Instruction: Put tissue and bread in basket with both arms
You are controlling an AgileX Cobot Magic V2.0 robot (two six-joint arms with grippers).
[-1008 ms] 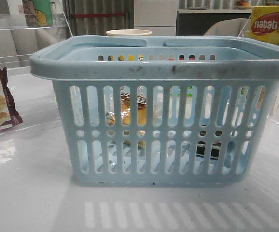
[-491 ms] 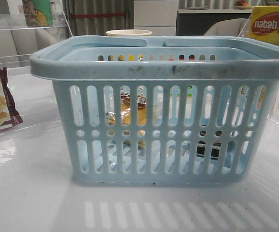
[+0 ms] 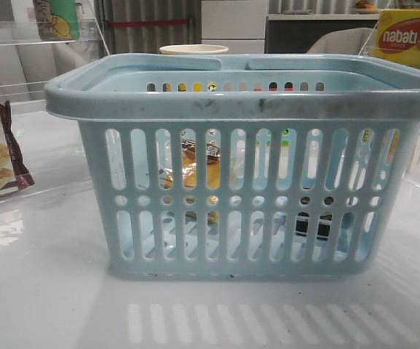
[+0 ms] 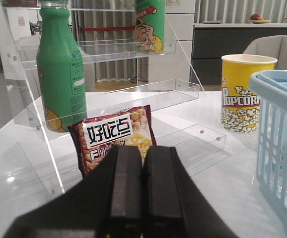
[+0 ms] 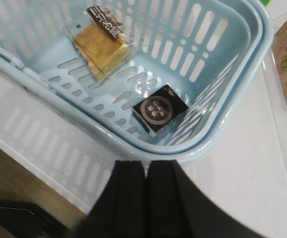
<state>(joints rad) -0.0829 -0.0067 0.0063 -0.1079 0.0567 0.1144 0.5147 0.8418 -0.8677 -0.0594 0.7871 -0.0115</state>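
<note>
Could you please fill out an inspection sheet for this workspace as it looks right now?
Surface: glossy white table, bare in front of the basket.
Job's things: bread and tissue both lie apart on the floor of the light-blue basket.
Clutter: maroon-edged snack packet, green bottle, popcorn cup, yellow nabati box, clear acrylic shelf.
Grippers: left gripper fingers together, holding nothing, facing the snack packet; right gripper fingers together, holding nothing, above the basket rim.
Cables: nothing seen.
Surroundings: cabinets and a chair behind.
</note>
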